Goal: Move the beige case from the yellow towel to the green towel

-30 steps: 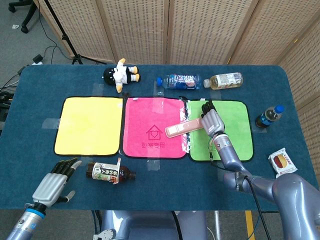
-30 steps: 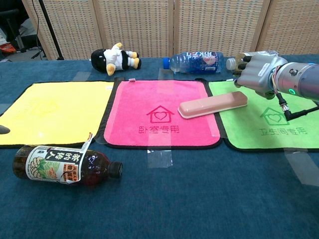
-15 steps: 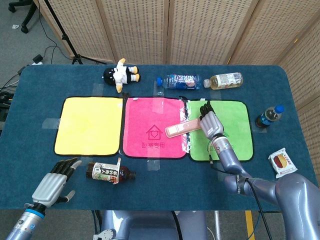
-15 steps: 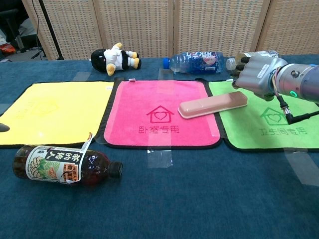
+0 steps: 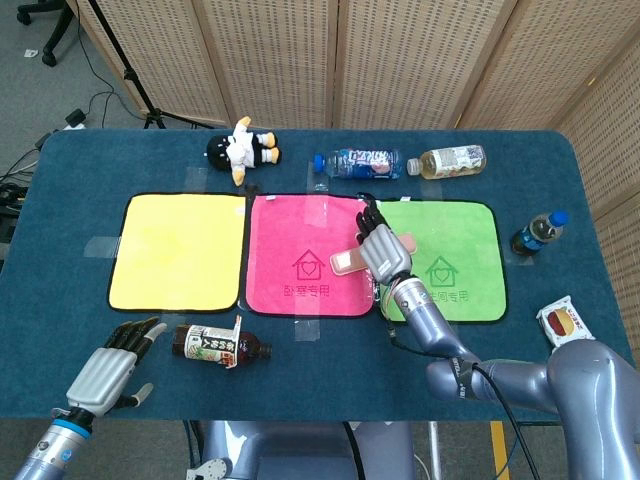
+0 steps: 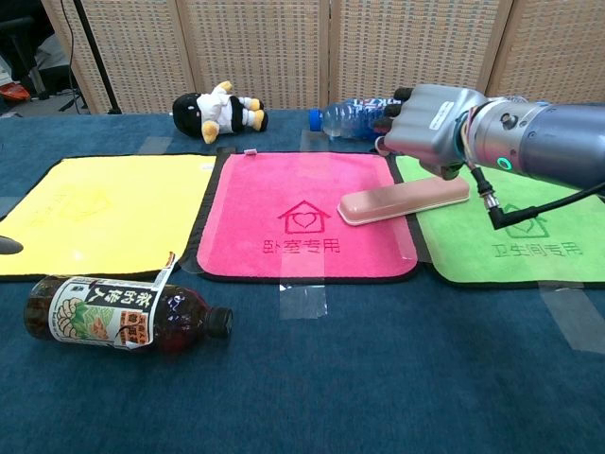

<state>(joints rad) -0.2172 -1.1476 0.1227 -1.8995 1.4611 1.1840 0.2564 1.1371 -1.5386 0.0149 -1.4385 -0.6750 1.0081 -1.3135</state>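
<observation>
So the long beige plastic case (image 6: 405, 202) isn't on the yellow towel (image 5: 178, 251) at all right now. It's lying flat across the seam between the pink towel with the house logo (image 6: 304, 216) and the green towel (image 6: 515, 227), about half its length on the pink one and about half on the green.

Its long axis runs pretty much left-right across the table, tilted a bit so the right end sits further back. That's the bit that matters: it only needs a short slide or carry along its own length, toward the robot's right, to land fully on green.

The right hand (image 6: 430, 130) hangs directly over the case's middle, back of the hand up, fingers curled downward. From the chest view there looks to be a gap between hand and case, so I'd say it isn't grasping it, but I honestly can't tell whether the fingers are touching the far edge.

The left hand (image 5: 108, 369) is way off at the near-left corner, close beside the dark brown bottle, fingers loosely spread and holding nothing. The right is obviously the closer one.
</observation>
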